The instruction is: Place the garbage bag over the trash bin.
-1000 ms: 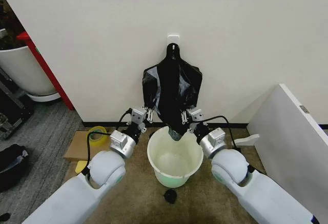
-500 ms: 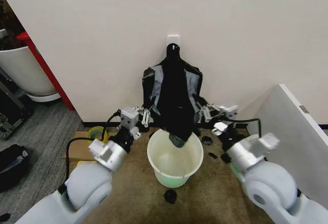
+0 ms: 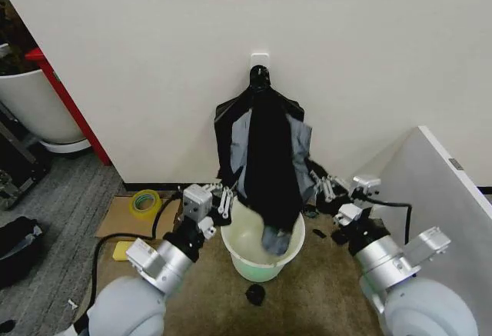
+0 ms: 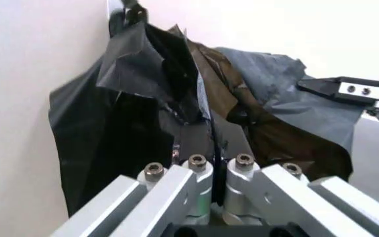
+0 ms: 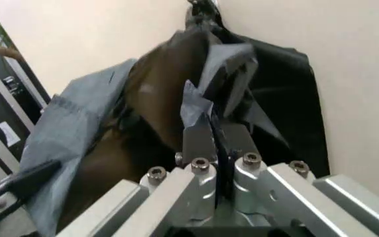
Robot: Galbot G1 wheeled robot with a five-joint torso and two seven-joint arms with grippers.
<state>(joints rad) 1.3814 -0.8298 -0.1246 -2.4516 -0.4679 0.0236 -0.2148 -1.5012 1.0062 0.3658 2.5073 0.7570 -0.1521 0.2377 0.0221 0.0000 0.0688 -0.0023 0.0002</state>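
On my left, the left gripper point(image 3: 221, 200) sits just beside the trash bin point(image 3: 261, 263), fingers pinched tight on the garbage bag point(image 3: 269, 159). I see the bag stretched down from the wall, its lower end above the bin. Right of the bin, the right gripper point(image 3: 327, 188) pinches the bag's other edge.

Left gripper point(image 3: 223, 201) and right gripper point(image 3: 324, 188) raised forward on bent arms, fingers pinched together on black plastic film.
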